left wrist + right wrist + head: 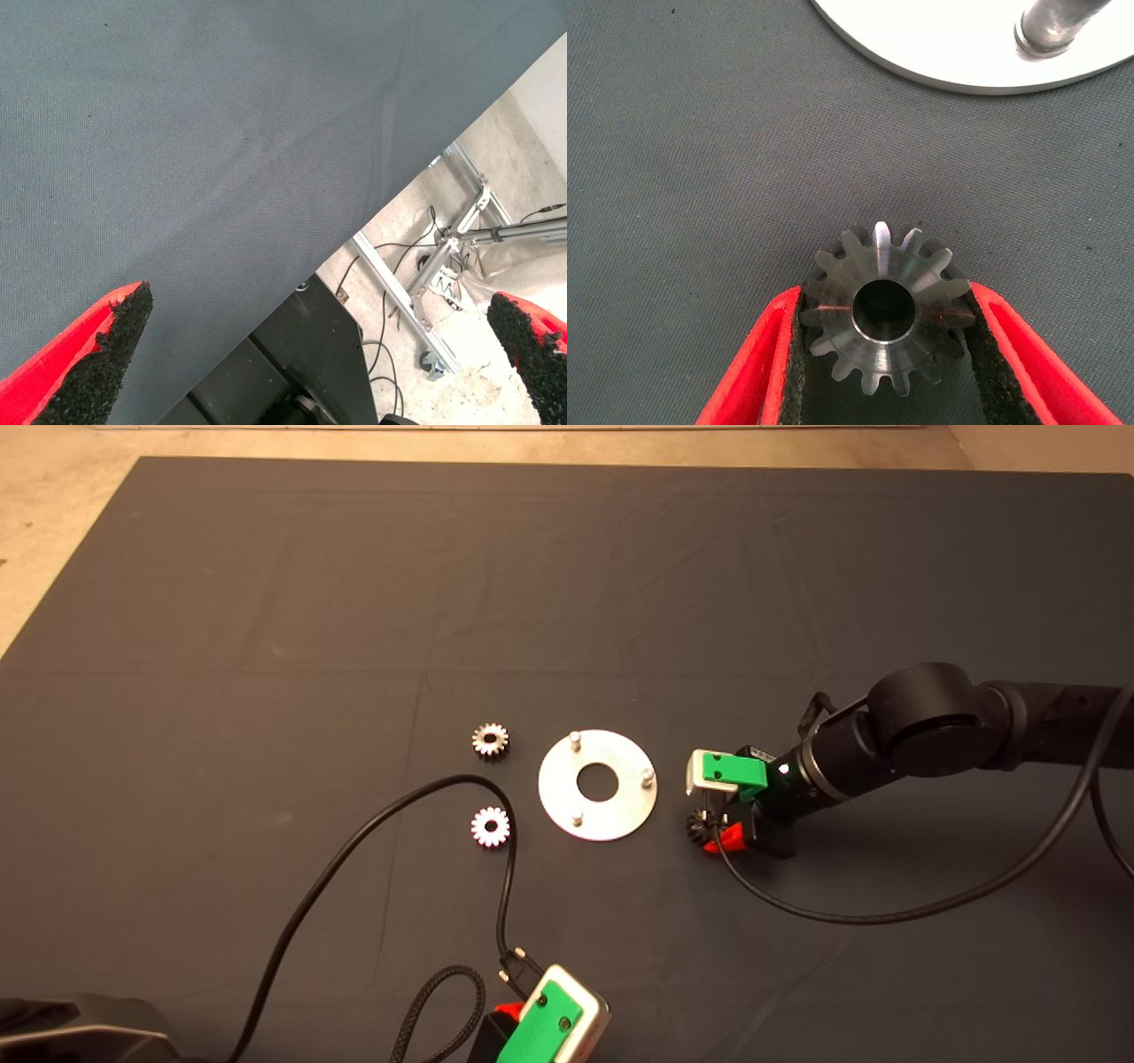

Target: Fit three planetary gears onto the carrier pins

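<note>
Gear (883, 310) clamped between red fingers (757, 367) of right gripper (709, 834), low over dark mat (266, 602), just beside silver disc (598, 784) on its right side, nearest carrier pin (648, 777) close by. Judged step: carrying this 1st gear to a pin. Best done by lifting clear of mat, keeping gear flat, lining centre hole squarely over pin top, lowering slowly, releasing only once seated; any tilt likely to jam hole on peg. Gear small, silvery, about 14 pointed teeth, round bore, pads pressing teeth on 2 opposite sides. Disc flat, bright, central hole, 3 short upright pins, all bare. 2 other gears (490, 740) (490, 826) flat on mat left of disc, apart from it. Left gripper (549, 1027) parked at lower edge, fingers (97, 354) spread wide, grasping nothing. Black cable (372, 824) looping near lower gear.
</note>
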Action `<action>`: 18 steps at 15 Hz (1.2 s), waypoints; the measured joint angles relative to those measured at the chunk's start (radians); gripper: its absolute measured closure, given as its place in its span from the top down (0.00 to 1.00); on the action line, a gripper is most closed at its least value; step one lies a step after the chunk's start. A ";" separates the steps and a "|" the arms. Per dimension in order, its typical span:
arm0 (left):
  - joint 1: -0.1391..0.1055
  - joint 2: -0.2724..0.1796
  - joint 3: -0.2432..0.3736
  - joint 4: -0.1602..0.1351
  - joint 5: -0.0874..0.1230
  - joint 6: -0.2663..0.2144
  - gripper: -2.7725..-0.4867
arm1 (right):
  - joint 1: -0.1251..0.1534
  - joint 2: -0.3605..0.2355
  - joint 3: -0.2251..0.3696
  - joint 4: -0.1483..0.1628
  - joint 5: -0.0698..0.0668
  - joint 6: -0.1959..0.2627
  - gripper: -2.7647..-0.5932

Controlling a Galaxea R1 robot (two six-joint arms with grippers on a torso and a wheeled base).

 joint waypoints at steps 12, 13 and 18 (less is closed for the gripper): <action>-0.005 0.000 0.000 0.000 0.000 -0.002 0.99 | 0.009 0.001 0.001 0.001 -0.010 0.001 0.19; -0.005 0.000 0.000 0.000 0.000 -0.002 0.99 | 0.014 0.001 0.001 0.001 -0.017 0.001 0.19; -0.005 0.001 0.000 0.000 0.000 -0.002 0.99 | 0.075 0.004 0.001 0.030 -0.020 0.005 0.18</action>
